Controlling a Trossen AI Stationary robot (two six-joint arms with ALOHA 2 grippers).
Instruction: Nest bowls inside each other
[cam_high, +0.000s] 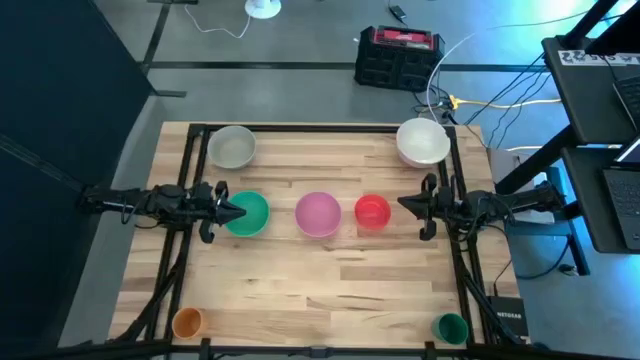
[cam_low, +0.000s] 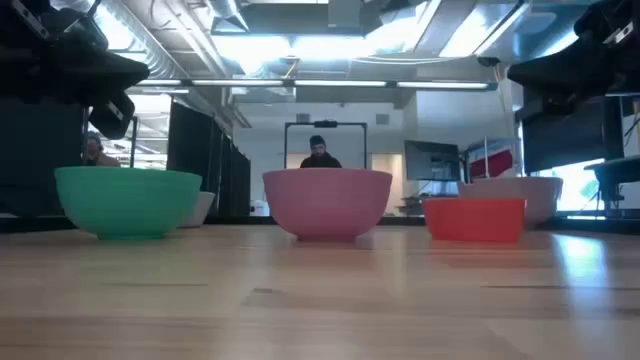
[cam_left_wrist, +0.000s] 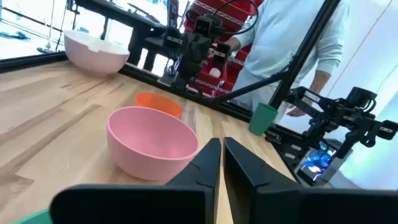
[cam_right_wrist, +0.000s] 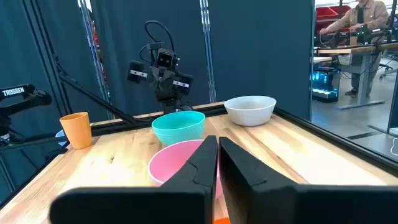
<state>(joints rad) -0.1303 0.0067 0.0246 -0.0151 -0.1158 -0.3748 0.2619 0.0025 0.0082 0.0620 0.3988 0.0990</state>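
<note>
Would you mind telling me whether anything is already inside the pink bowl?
Nothing shows inside the pink bowl from above: only its bare pink floor. The red bowl and green bowl sit apart on either side. The table under it is bare.

Lighting: bright overhead ceiling strips; glare sheen on counter (cam_low: 560, 260); cool blue cast; soft blur throughout.
</note>
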